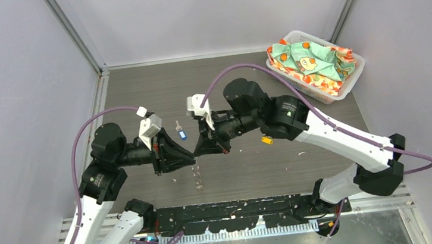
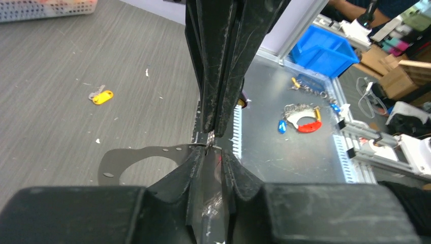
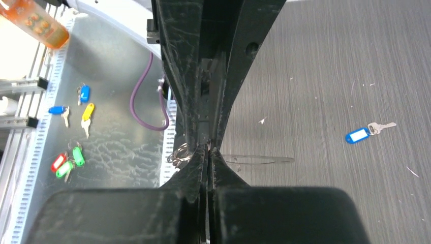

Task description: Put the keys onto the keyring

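My left gripper (image 1: 189,158) and right gripper (image 1: 200,152) meet tip to tip above the middle of the table. Only the right one is shut on the keyring (image 1: 197,179), a grey speckled band that hangs down from the pinch. In the right wrist view its wire coils (image 3: 179,154) show left of my right gripper (image 3: 209,151). In the left wrist view a metal bit (image 2: 210,147) sits at the tips of my left gripper (image 2: 213,151). The blue-headed key (image 1: 181,132) (image 3: 362,133) lies on the table behind the grippers. The yellow-headed key (image 1: 267,140) (image 2: 101,95) lies under the right arm.
A white basket (image 1: 358,58) of patterned cloth stands at the back right. A black rail (image 1: 240,214) runs along the table's front edge. Past it, spare tagged keys (image 3: 84,108) lie on a metal shelf, with a blue bin (image 2: 322,48) beyond.
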Controlling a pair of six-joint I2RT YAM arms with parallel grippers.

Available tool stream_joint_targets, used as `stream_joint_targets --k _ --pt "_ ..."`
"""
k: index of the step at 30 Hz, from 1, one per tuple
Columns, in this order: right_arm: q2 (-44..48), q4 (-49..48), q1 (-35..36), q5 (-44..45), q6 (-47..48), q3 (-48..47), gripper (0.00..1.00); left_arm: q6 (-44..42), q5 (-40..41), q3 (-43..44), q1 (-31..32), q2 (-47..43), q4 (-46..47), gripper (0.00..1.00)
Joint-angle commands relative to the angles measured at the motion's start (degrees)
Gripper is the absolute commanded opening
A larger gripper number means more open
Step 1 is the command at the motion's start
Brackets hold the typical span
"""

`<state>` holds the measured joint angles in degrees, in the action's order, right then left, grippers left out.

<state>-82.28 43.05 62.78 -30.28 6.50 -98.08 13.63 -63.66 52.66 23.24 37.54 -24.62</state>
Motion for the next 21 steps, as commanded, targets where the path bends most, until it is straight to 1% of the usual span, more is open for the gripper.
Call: stream_joint_targets --k 1,3,5,8,12,18,21 --pt "9.03 -19.66 -0.20 1.93 -5.98 10.78 0.01 2.04 -1.99 0.42 0.13 -0.99 1.69 0.24" --pt "12.02 -27.80 -0.13 2.36 -9.54 16.38 0.01 2.15 -2.08 -0.60 0.15 -1.88 1.87 0.29" --pt "14.31 -33.88 -0.17 3.15 -12.49 20.51 0.01 1.93 -2.37 -1.28 0.13 -2.63 2.00 0.32" --pt "16.92 -41.24 -0.16 4.03 -15.02 25.15 0.01 0.46 -2.81 -1.85 0.13 -3.16 1.37 0.32" --pt "17.98 -46.78 -0.12 4.26 -16.77 27.87 0.01 0.20 -2.13 -2.53 0.13 -3.13 1.78 0.32" --pt "19.44 -52.19 -0.12 6.22 -17.04 31.50 0.01 10.05 -2.24 -2.13 0.13 -2.41 12.17 0.33" --pt "19.63 -55.13 -0.09 6.24 -17.74 33.18 0.01 12.87 -1.74 -2.13 0.13 -2.22 15.29 0.32"
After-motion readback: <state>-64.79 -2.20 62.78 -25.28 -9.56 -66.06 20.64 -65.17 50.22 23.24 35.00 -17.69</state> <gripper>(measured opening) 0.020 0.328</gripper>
